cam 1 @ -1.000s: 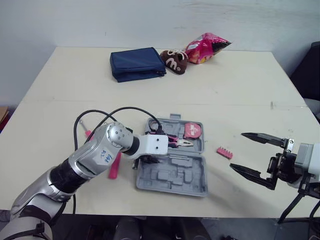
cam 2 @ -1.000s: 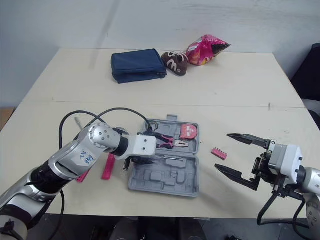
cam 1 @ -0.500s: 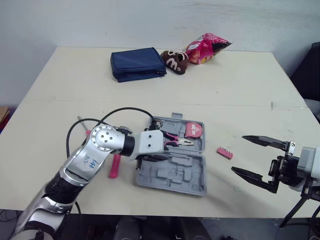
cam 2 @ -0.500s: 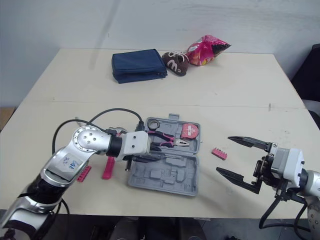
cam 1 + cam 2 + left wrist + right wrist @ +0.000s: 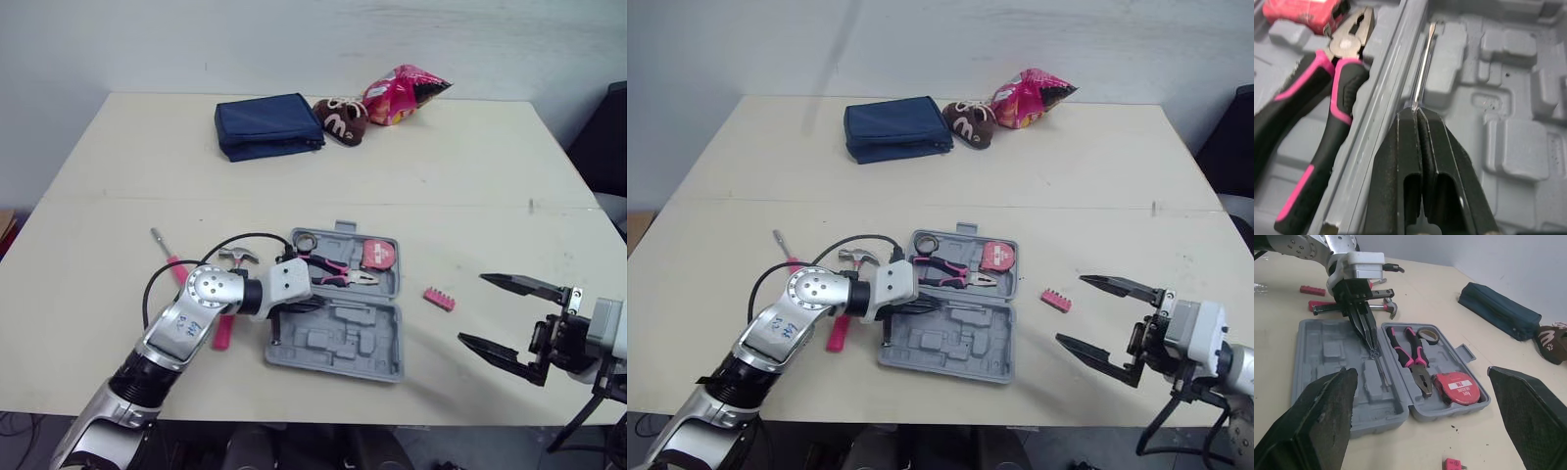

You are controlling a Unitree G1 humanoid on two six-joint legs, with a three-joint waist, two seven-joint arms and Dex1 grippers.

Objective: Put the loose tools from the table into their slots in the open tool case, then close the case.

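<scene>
The left arm has sunk and drawn its elbow back toward the near edge of the desk. That uncovers more of the loose tools it was hiding: a hammer and a pink-handled screwdriver, both on the desk just left of the tool case. The right jaws have eased lower too. They hover wide apart and empty, well right of the case, with the pink bit holder on the desk between them and it.

The left jaws are pressed together on a thin metal shaft. Its free end lies along the moulded tray of the case's near half, just beside the hinge ridge. Pliers and a red tape measure sit in the far half.

My reading is that the shaft is being laid into its groove, though it is too slim to tell whether it is seated or merely resting on the plastic. If it is down, letting go comes next, and at least four pieces then wait on the desk before the case can shut
</scene>
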